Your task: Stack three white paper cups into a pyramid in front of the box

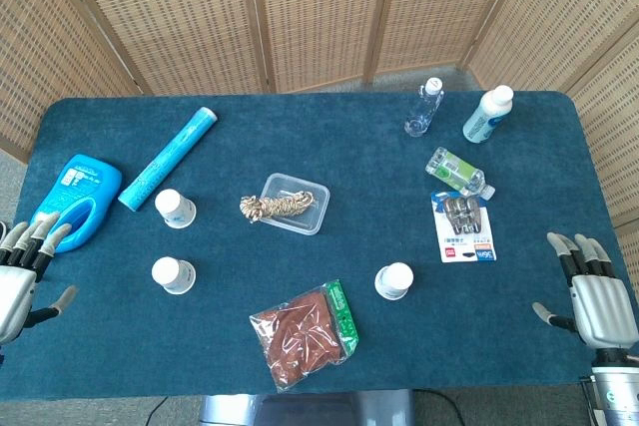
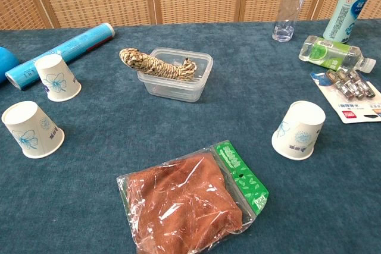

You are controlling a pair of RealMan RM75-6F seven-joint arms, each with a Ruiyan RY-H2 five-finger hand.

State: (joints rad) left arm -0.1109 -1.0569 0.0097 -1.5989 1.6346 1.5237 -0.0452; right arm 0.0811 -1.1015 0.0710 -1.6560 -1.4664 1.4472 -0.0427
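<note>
**Starting layout: three cups scattered, both hands idle**

Three upturned cups are seen on the blue table, none yet stacked. The far left cup (image 1: 175, 209) is set near the tube (image 1: 168, 160) towards the left edge; the near left cup (image 1: 173, 274) lies just in front of it; the right cup (image 1: 393, 281) stands well apart, nearer the front edge and right of centre. All are placed mouth down, as a pyramid base requires. The box (image 1: 292, 204), a clear tub with a rope coil (image 1: 272, 208) laid across its rim, sits mid-table. The space in front of it is partly taken by a bagged cloth (image 1: 308, 333), so the pyramid is judged to fit best between box and bag. The left hand (image 1: 22, 271) is held at the left edge and the right hand (image 1: 594, 291) at the right edge, each with fingers spread and nothing grasped, presumably parked clear of the work area
</note>
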